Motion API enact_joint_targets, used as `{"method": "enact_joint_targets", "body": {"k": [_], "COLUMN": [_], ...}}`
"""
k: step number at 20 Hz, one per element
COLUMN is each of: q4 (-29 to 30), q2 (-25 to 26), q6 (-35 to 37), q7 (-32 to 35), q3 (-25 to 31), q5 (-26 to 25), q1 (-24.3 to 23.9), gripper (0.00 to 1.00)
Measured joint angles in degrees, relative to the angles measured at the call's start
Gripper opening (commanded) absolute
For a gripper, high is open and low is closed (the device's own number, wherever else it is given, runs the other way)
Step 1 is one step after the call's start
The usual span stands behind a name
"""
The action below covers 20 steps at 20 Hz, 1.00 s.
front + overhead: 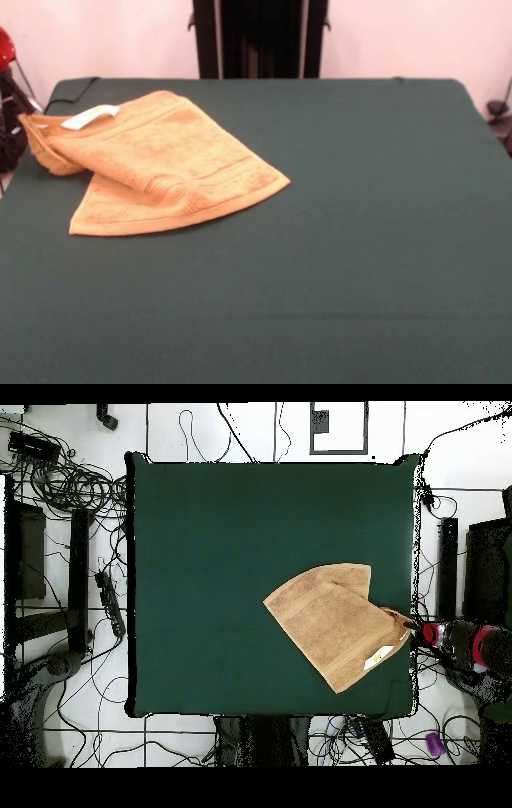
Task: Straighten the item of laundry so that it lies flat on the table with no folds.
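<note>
**Towel folded at worktop edge**

The terry towel [164, 164] lay on the green cloth worktop [360, 240], doubled over itself, one layer showing beneath the other. Its white label [90, 117] faced up near the far corner. That corner bunched at the worktop's edge, where the gripper [420, 630] met it; whether it pinched the cloth could not be told.

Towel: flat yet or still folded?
Still folded. The towel lies doubled on the table, an upper layer over a lower one, one corner bunched at the table's edge.
</note>
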Motion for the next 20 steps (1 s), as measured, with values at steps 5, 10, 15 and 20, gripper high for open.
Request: {"method": "enact_joint_targets", "body": {"k": [5,10,15,20], "q4": [-0.3,-0.4,-0.4,-0.3], "q2": [0.0,-0.2,-0.4,-1.5], "q6": [0.0,0.0,0.0,0.0], "q7": [0.0,0.0,0.0,0.0], "q3": [0.0,0.0,0.0,0.0], "q5": [0.0,0.0,0.0,0.0], "q1": [0.0,0.0,0.0,0.0], "gripper": [1.0,1.0,1.0,1.0]}}
